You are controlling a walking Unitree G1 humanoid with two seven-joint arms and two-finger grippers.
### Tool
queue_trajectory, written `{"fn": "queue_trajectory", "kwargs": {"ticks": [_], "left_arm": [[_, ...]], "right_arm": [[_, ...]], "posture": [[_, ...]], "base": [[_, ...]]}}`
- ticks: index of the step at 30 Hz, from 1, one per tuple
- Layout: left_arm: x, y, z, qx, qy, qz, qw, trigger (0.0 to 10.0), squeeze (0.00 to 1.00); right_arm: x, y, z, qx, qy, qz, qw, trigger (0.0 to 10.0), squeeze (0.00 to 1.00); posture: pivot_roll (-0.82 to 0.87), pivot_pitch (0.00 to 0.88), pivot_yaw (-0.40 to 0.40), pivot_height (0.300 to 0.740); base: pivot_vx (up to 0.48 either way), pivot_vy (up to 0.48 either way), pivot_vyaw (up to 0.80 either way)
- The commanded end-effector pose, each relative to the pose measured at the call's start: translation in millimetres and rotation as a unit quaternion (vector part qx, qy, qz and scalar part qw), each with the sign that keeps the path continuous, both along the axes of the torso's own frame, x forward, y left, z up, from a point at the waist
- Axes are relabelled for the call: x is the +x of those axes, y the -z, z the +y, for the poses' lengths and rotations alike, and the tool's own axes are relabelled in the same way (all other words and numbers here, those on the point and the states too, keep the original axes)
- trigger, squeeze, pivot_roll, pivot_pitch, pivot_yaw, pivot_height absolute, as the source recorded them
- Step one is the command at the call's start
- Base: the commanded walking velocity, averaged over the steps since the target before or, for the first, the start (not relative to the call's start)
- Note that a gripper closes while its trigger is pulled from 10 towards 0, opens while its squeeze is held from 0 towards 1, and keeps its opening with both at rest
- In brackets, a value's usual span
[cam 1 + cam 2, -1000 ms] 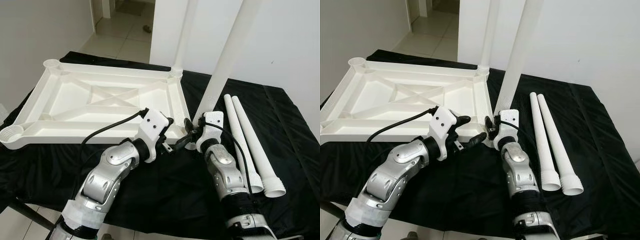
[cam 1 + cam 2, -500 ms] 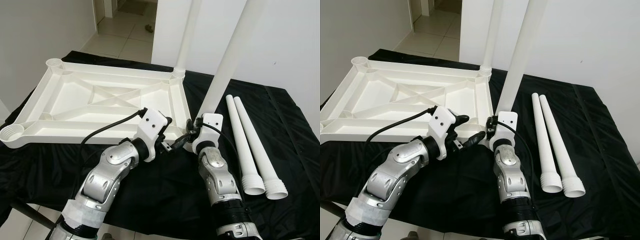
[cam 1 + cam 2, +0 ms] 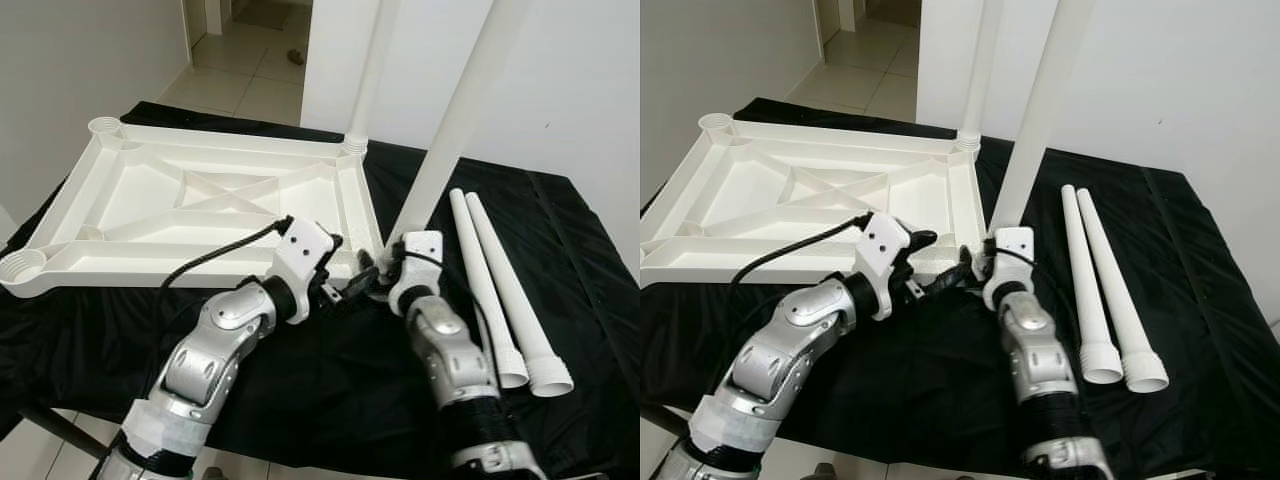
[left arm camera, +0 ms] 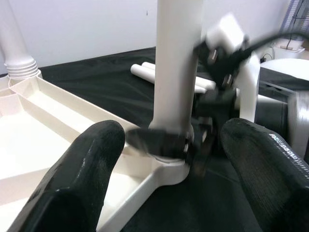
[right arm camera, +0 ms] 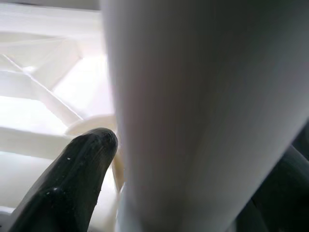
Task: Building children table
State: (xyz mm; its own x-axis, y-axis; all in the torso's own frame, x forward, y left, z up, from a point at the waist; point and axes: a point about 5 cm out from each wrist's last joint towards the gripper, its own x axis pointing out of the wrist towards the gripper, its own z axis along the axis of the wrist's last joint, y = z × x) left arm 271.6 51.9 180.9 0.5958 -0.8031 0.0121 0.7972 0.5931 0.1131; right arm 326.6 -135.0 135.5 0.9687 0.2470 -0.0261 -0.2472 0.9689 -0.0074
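Here the tabletop lies upside down on a black cloth, ribs and corner sockets facing up so the legs can be pushed in from above. One leg already stands in the far right corner socket. A second leg rises, tilted slightly, from the near right corner socket, and the right gripper pinches it low at its base, probably to steady it while it is seated. The left gripper hovers just beside that same corner with its fingers spread apart, the leg's base just ahead of their tips, seemingly ready to brace the socket. Two spare legs lie side by side on the cloth to the right, well apart from the tabletop.

The tabletop is smooth white moulded plastic with crossed stiffening ribs. The legs are plain tapering tubes with ridged, flared open ends. The cloth is matte and wrinkled.
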Motion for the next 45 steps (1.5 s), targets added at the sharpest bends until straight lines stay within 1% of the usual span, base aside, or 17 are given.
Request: {"fn": "queue_trajectory", "kwargs": {"ticks": [1,2,5,6,9,11,12,13,16,17,18,19,29,35,36,40,45], "left_arm": [[-1.8,1,-1.8,0.005,0.000,-0.001,1.000,10.0,0.00],[-1.8,1,-1.6,0.005,0.000,-0.001,1.000,10.0,0.00],[-1.6,1,-1.4,0.005,0.000,-0.001,1.000,10.0,0.00],[-1.3,1,-1.2,0.005,-0.001,-0.001,1.000,10.0,0.00],[-0.9,1,-1.0,0.005,-0.002,-0.002,1.000,10.0,0.00],[-0.3,0,-0.5,0.004,-0.004,-0.002,1.000,10.0,0.00],[-0.3,0,-0.5,0.004,-0.004,-0.002,1.000,10.0,0.00],[-0.2,-1,-0.3,0.002,-0.006,-0.002,1.000,10.0,0.00],[-0.2,-2,-0.3,0.001,-0.006,-0.003,1.000,10.0,0.00],[-0.4,-2,-0.3,0.001,-0.006,-0.003,1.000,10.0,0.00],[-0.7,-2,-0.5,0.000,-0.007,-0.003,1.000,10.0,0.00],[-0.9,-2,-0.4,0.000,-0.007,-0.003,1.000,10.0,0.00],[-1.3,-3,0.6,-0.001,-0.009,-0.003,1.000,10.0,0.00],[-1.5,-2,0.7,-0.001,-0.010,-0.002,1.000,10.0,0.00],[-1.7,-2,0.3,-0.002,-0.009,-0.001,1.000,10.0,0.00],[-2.2,-2,-0.6,-0.002,-0.008,0.000,1.000,10.0,0.00],[-3.1,-1,-1.4,-0.006,-0.009,0.003,1.000,10.0,0.00]], "right_arm": [[1.3,-2,0.3,0.007,-0.019,-0.005,1.000,10.0,0.00],[2.7,-6,-4.0,-0.002,-0.040,-0.018,0.999,10.0,0.00],[3.6,-8,-6.6,-0.009,-0.052,-0.025,0.998,10.0,0.00],[5.3,-10,-10.5,-0.018,-0.073,-0.033,0.997,10.0,0.00],[6.9,-10,-13.9,-0.023,-0.095,-0.035,0.995,10.0,0.00],[9.8,-9,-18.1,-0.032,-0.138,-0.037,0.989,10.0,0.00],[9.8,-9,-18.1,-0.032,-0.138,-0.037,0.989,10.0,0.00],[11.8,-4,-19.7,-0.030,-0.163,-0.026,0.986,10.0,0.00],[12.1,-3,-20.0,-0.029,-0.168,-0.023,0.985,10.0,0.00],[12.2,-2,-20.1,-0.029,-0.171,-0.022,0.985,9.2,0.00],[11.8,1,-20.4,-0.029,-0.182,-0.019,0.983,1.2,0.00],[11.3,5,-20.4,-0.027,-0.194,-0.014,0.981,0.0,0.00],[10.2,10,-20.0,-0.004,-0.246,-0.013,0.969,0.0,0.00],[10.1,10,-20.7,-0.007,-0.239,-0.018,0.971,0.0,0.00],[11.4,13,-19.7,-0.018,-0.222,-0.005,0.975,10.0,0.00],[13.3,18,-17.4,-0.034,-0.185,0.003,0.982,10.0,0.00],[9.7,13,-7.5,-0.017,-0.153,-0.011,0.988,10.0,0.00]], "posture": [[0.16,0.000,-0.092,0.740],[0.16,0.000,-0.091,0.740],[0.16,0.000,-0.091,0.740],[0.16,0.001,-0.092,0.740],[0.16,0.006,-0.092,0.740],[0.16,0.013,-0.088,0.740],[0.16,0.013,-0.088,0.740],[0.16,0.015,-0.090,0.740],[0.16,0.015,-0.090,0.740],[0.16,0.017,-0.089,0.740],[0.17,0.023,-0.090,0.740],[0.17,0.023,-0.090,0.740],[0.17,0.029,-0.091,0.740],[0.17,0.030,-0.090,0.740],[0.17,0.031,-0.090,0.740],[0.17,0.036,-0.092,0.740],[0.17,0.039,-0.093,0.740]], "base": [[0.000,0.000,0.00],[0.000,0.000,0.00],[0.000,0.000,0.00],[0.000,0.000,0.00],[0.000,0.000,0.00],[0.000,0.000,0.00],[0.000,0.000,0.00],[0.000,0.000,0.00],[0.000,0.000,0.00],[0.000,0.000,0.00],[0.000,0.000,0.00],[0.000,0.000,0.00],[0.000,0.000,0.00],[0.000,0.000,0.00],[0.000,0.000,0.00],[0.000,0.000,0.00],[0.000,0.000,0.00]]}}
